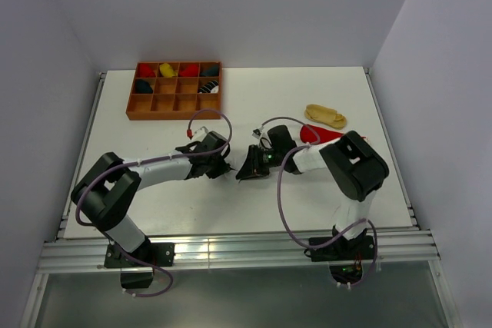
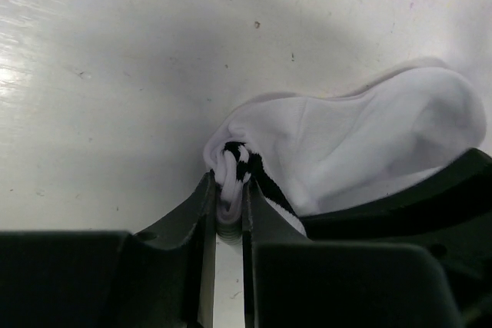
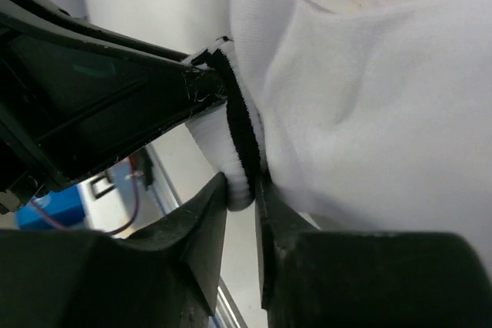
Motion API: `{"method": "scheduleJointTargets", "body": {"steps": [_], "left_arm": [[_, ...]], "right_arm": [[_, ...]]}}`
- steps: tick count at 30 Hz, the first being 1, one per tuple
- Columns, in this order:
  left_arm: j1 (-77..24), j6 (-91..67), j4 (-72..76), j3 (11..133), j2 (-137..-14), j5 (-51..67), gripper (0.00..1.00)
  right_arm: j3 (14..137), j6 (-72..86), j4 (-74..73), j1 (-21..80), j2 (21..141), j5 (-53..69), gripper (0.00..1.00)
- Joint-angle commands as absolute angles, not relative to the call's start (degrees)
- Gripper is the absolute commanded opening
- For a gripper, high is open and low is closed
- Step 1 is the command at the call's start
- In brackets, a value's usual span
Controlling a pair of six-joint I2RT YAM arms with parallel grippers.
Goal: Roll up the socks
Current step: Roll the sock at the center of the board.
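Observation:
The white sock with black cuff stripes [image 2: 361,140] lies on the table between my two grippers. My left gripper [image 2: 229,201] is shut on its striped cuff. My right gripper [image 3: 242,190] is opening to let go of the cuff, beside the left fingers [image 3: 92,105]. In the top view the left gripper [image 1: 226,167] and right gripper [image 1: 247,170] meet tip to tip at the table's middle and hide the white sock. The red sock [image 1: 319,134] and the tan-yellow sock [image 1: 325,117] lie flat to the right, behind the right arm.
A brown wooden compartment tray [image 1: 175,104] stands at the back left with several rolled socks in its far cells. The right gripper's body [image 2: 430,197] sits close against the white sock. Grey walls enclose the table.

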State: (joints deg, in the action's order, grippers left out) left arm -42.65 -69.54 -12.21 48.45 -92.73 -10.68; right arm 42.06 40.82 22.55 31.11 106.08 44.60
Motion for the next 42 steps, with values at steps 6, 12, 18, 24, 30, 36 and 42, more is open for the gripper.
{"method": "scheduleJointTargets", "body": {"steps": [6, 12, 18, 24, 30, 36, 42], "left_arm": [[-43.9, -66.6, -18.9, 50.3, -95.5, -11.7, 0.0], [-44.4, -65.5, -19.7, 51.5, -95.1, -12.2, 0.0], [-44.9, -63.3, -21.7, 52.6, -94.8, -12.3, 0.0], [-45.1, -61.4, -24.1, 54.1, -95.4, -13.4, 0.0], [-45.1, -61.3, -26.3, 57.2, -98.3, -13.0, 0.0], [-45.1, -60.9, -28.7, 60.9, -100.9, -12.3, 0.0], [-45.2, -60.5, -30.7, 63.1, -102.1, -12.2, 0.0]], "right_arm": [[46.0, 30.6, 1.9, 30.7, 92.8, 21.1, 0.34], [50.1, 29.5, -2.2, 29.1, 97.3, 12.0, 0.34], [55.4, 27.6, -4.1, 28.0, 102.6, 8.9, 0.33], [58.7, 24.4, -3.3, 27.9, 103.0, 9.9, 0.33], [50.5, 20.7, 4.0, 31.2, 91.4, 12.0, 0.36], [39.0, 15.9, 12.0, 43.6, 81.1, 1.5, 0.45], [32.4, 13.2, 20.7, 52.3, 78.4, -6.5, 0.51]]}}
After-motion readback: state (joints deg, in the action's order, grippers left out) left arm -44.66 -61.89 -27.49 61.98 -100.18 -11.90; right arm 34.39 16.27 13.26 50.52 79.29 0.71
